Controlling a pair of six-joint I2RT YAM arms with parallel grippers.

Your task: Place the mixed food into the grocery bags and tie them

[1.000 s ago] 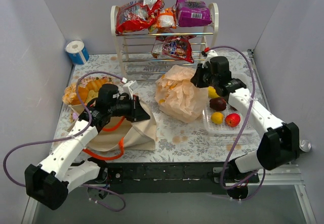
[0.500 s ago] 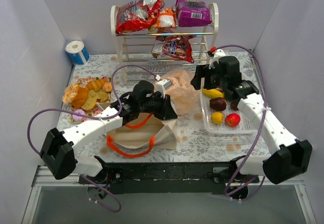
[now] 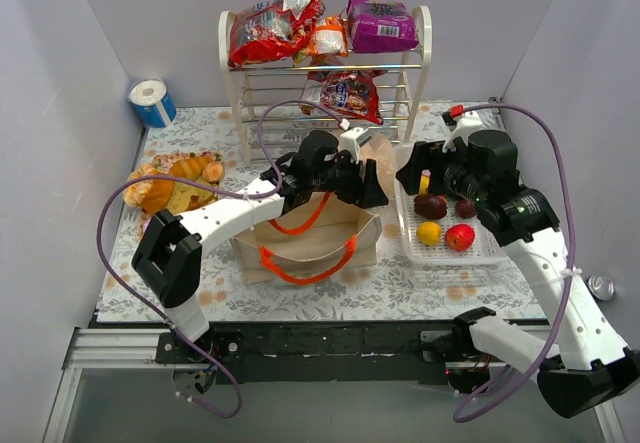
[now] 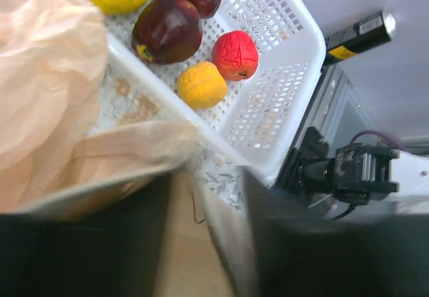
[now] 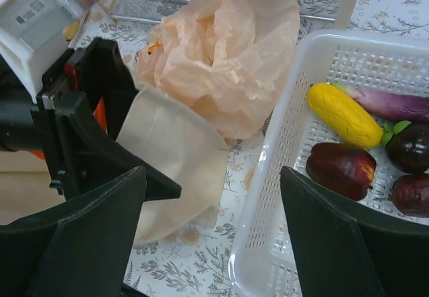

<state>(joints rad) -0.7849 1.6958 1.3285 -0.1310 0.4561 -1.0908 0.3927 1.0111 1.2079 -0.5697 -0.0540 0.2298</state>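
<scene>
Left gripper (image 3: 370, 191) opening at canvas tote (image 3: 325, 241) rim, right gripper (image 5: 213, 176) spread wide, peach plastic bag (image 5: 224, 49) at its 12 o'clock, lattice basket (image 5: 267, 176) rim at 3, tablecloth (image 5: 194, 263) at 6.

The white basket (image 5: 265, 176) holds a yellow fruit (image 5: 344, 116) and dark purple fruits (image 5: 342, 169). Just left of the basket lies the crumpled peach plastic bag (image 5: 224, 49); the beige tote (image 5: 177, 166) is at the lower left of it.

Two bags (image 3: 310, 248), four snack packets (image 3: 270, 31)
</scene>
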